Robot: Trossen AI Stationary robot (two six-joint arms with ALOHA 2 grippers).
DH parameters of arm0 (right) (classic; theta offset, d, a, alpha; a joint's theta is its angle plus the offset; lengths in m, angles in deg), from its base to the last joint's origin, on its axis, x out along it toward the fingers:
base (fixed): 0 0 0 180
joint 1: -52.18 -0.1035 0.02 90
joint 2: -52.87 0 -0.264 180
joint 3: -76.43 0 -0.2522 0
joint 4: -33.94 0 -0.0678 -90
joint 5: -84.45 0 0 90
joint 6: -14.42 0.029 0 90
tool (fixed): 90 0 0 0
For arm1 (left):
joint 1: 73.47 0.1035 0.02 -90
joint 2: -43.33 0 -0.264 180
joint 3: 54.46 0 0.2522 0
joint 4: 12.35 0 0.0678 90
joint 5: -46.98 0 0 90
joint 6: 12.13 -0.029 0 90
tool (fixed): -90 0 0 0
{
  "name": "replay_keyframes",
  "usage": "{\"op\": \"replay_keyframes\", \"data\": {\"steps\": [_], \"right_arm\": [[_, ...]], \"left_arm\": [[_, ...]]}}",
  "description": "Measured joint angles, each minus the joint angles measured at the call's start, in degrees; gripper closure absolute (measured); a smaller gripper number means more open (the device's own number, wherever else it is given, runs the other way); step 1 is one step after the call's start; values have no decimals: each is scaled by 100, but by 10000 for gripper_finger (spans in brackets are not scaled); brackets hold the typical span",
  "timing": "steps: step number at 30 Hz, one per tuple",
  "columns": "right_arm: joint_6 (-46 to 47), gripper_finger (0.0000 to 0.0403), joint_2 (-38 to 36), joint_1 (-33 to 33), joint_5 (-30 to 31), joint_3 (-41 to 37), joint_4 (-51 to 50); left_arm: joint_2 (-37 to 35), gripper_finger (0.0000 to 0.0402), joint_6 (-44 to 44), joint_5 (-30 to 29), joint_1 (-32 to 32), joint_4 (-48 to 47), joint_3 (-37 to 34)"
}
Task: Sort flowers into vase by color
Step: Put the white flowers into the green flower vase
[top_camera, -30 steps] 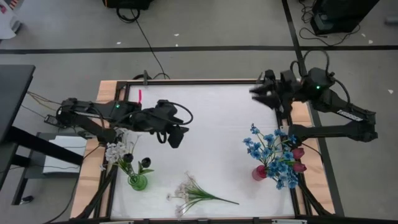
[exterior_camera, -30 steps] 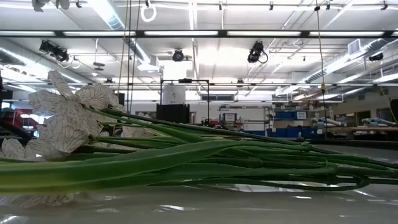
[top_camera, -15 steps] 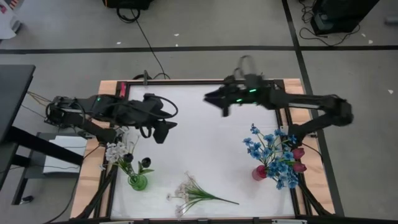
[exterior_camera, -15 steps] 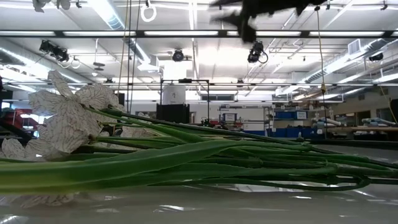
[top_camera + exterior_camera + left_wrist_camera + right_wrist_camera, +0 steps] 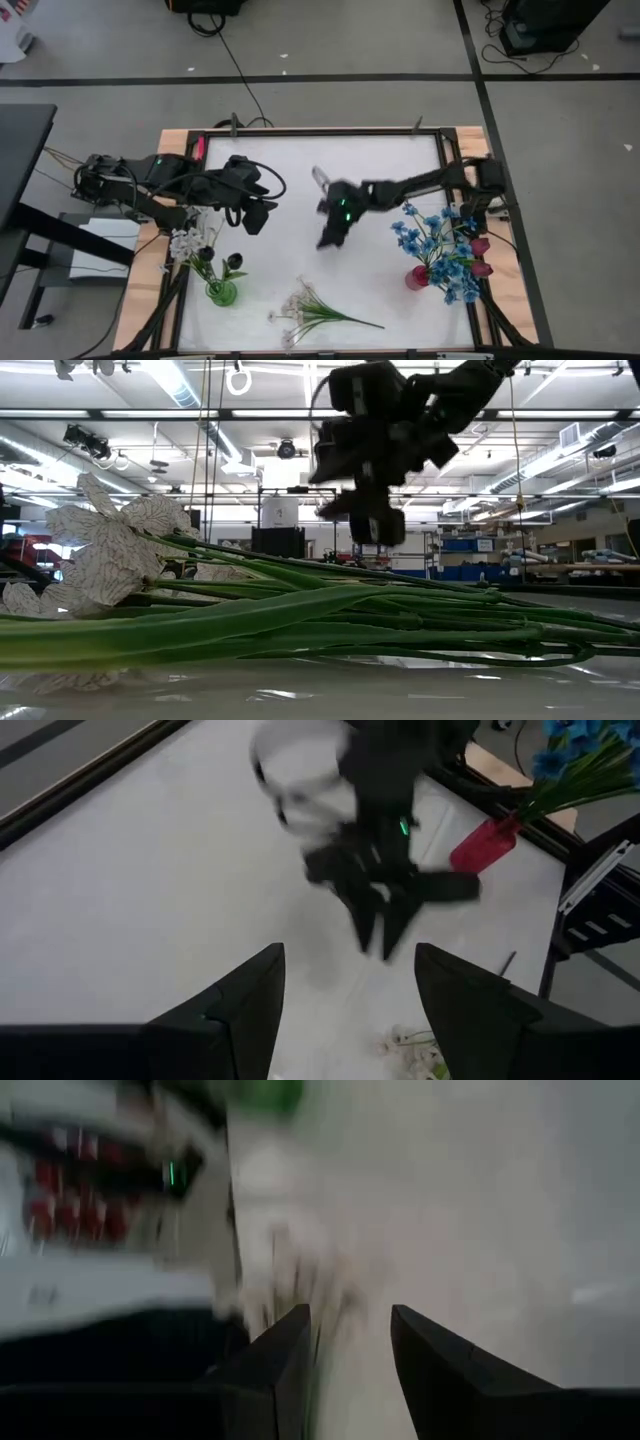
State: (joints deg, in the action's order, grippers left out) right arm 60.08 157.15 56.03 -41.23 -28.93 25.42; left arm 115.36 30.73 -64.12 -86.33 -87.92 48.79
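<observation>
Swinging in from the far edge, our right gripper now hangs open, empty, above mid-table; white spray lies just ahead; pickup likely next.

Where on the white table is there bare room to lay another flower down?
The widest bare patch is the table's far strip, above both grippers. Another lies between the white spray and the red vase. It is crowded at the green vase under the left gripper, and mid-table under the right gripper.
</observation>
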Motion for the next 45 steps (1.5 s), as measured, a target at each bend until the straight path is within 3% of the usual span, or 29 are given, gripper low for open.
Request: {"op": "replay_keyframes", "data": {"steps": [7, 10, 15, 23, 29, 36, 45], "right_arm": [[-364, 254, 721, -764, -636, 0, -4], [-513, 254, 934, -926, -646, 0, -9], [-539, 254, 1090, -934, -348, 26, -101], [-634, 254, 778, -446, 810, 7, -934], [-953, 254, 407, 45, 1486, 6, -1987], [-1289, 254, -50, 700, 1711, -4, -2574], [-1410, 254, -650, 1510, 1740, -4, -2862]], "left_arm": [[55, 173, 8, -1, 81, 10, -4], [108, 173, -59, 5, 81, 17, -2], [609, 173, -301, 560, -60, 64, -2], [1782, 173, -1251, 1209, -466, 739, -4], [2562, 173, -2090, 1263, -603, 1349, -4], [3473, 173, -2775, 1786, -640, 2249, -4], [4153, 173, -2873, 2317, -768, 2515, -4]]}}
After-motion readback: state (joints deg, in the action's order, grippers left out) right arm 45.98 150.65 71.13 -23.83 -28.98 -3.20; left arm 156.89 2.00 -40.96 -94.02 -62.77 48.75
